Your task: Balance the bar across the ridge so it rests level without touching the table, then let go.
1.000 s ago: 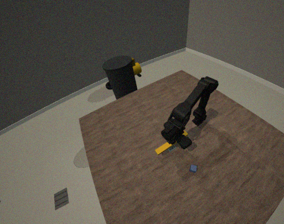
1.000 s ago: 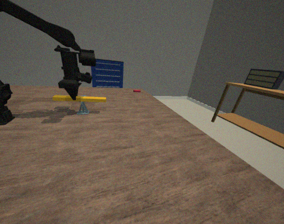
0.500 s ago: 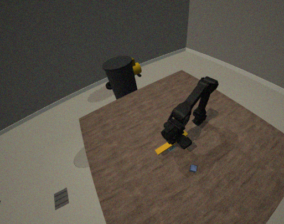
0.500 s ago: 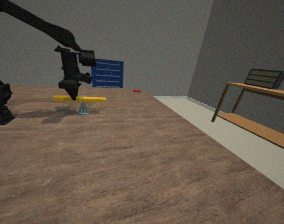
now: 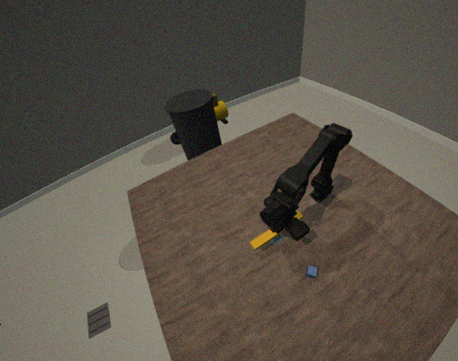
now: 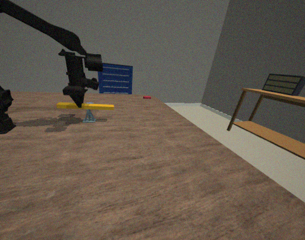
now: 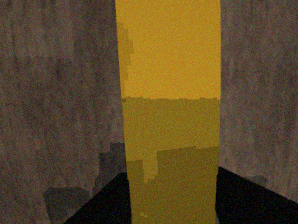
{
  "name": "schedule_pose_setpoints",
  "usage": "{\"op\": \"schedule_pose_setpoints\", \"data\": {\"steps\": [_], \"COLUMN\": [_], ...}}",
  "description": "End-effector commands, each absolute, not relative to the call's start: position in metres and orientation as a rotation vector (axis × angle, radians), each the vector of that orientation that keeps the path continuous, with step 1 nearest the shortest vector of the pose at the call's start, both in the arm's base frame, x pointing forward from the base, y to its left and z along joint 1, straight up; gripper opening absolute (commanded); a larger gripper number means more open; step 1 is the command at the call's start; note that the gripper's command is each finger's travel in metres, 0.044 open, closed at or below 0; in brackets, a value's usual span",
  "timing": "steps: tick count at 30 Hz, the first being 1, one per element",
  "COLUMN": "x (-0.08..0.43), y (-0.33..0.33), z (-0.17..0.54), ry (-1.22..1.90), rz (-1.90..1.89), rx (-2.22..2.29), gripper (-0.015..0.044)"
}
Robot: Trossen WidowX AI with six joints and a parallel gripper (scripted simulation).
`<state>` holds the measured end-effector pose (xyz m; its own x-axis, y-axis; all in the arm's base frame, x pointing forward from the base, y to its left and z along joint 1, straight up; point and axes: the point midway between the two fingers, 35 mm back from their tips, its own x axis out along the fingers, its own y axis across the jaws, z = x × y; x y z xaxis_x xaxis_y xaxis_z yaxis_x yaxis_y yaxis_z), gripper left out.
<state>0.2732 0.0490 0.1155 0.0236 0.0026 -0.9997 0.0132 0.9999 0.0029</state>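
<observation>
Gripper point(image 6: 79, 104) clamped on yellow bar point(image 6: 96, 106), held level just over the ridge point(image 6: 89, 116); grip sits left of the apex, so release risks tipping an end onto the table point(image 6: 159, 166).
</observation>
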Motion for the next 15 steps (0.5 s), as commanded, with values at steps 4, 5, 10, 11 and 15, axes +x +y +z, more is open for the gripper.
{"op": "schedule_pose_setpoints", "data": {"steps": [4, 5, 10, 11, 15], "x": [0.2734, 0.2734, 0.2733, 0.2733, 0.2732], "y": [0.0494, 0.0494, 0.0493, 0.0493, 0.0493], "z": [0.1145, 0.1144, 0.1139, 0.1139, 0.1136], "ry": [1.547, 1.547, 1.547, 1.547, 1.547], "rz": [-0.009, -0.009, -0.009, -0.009, -0.009], "rx": [0.016, 0.016, 0.016, 0.016, 0.016], "gripper": [0.0000, 0.0000, 0.0000, 0.0000, 0.0000]}}
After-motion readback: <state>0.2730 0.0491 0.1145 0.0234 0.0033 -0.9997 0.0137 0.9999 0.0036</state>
